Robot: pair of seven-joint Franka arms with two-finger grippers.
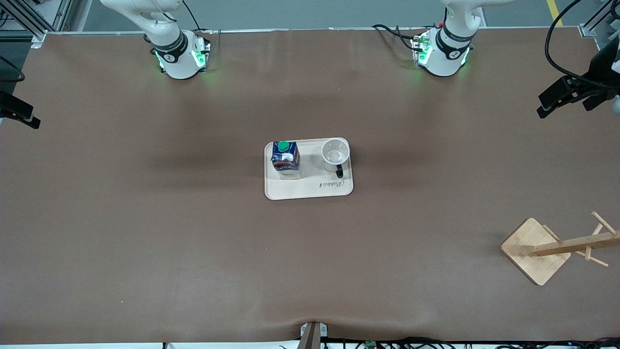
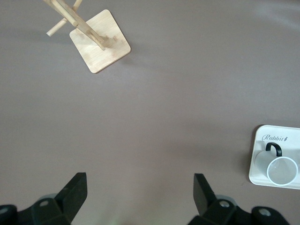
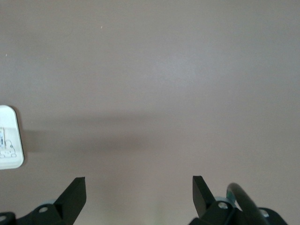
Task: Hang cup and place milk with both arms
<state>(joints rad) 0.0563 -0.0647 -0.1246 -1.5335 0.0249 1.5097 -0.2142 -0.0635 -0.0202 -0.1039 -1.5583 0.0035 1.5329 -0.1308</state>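
At frame centre, a cream tray (image 1: 310, 190) on the brown tabletop (image 1: 145, 232) carries the milk (image 1: 285, 159), upright, and beside it the cup (image 1: 335, 153), mouth up, handle pointing toward the frame's bottom. Lower right stands a wooden mug tree (image 1: 550, 249). Right hand (image 3: 139, 193) and left hand (image 2: 140, 190) hang released, over bare tabletop

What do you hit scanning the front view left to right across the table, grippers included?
Right gripper → milk → cup (both on the tray) → wooden rack → left gripper.
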